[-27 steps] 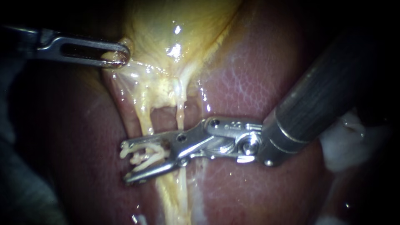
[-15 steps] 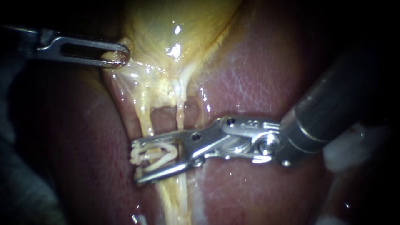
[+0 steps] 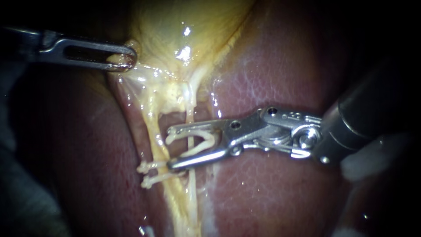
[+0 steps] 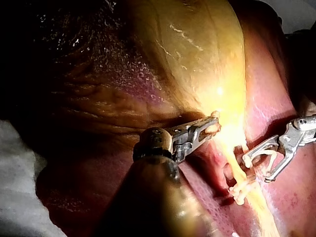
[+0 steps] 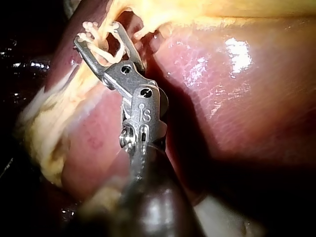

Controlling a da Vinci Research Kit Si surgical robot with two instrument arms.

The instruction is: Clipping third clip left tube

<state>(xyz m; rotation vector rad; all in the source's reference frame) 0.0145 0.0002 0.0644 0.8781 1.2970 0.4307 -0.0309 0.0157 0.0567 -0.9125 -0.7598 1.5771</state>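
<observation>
**Endoscope view.** The left instrument (image 3: 126, 61), at 10 o'clock, has its jaws clamped on the edge of the gallbladder (image 3: 184, 26). The left tube (image 3: 152, 131) runs from centre toward 6 o'clock, and two clips (image 3: 151, 167) sit across it, close together. The right instrument (image 3: 170, 148) enters from 3 o'clock with an open clip (image 3: 212, 139) seated between its spread jaws. Its tips are just beside the left tube at 3 o'clock, not around it. The thin right tube (image 3: 189, 116) crosses the jaw gap; whether it lies inside cannot be told. Judgement: two clips are placed, the third is not yet on.

**Left wrist view.** The left instrument (image 4: 210, 129) grips gallbladder tissue. The right instrument (image 4: 256, 169) stands beside the tube, near the two clips (image 4: 241, 190).

**Right wrist view.** The right instrument (image 5: 97, 33) has its jaws apart, with the clip between them. Engraved marks show on its wrist; no other label is visible.
</observation>
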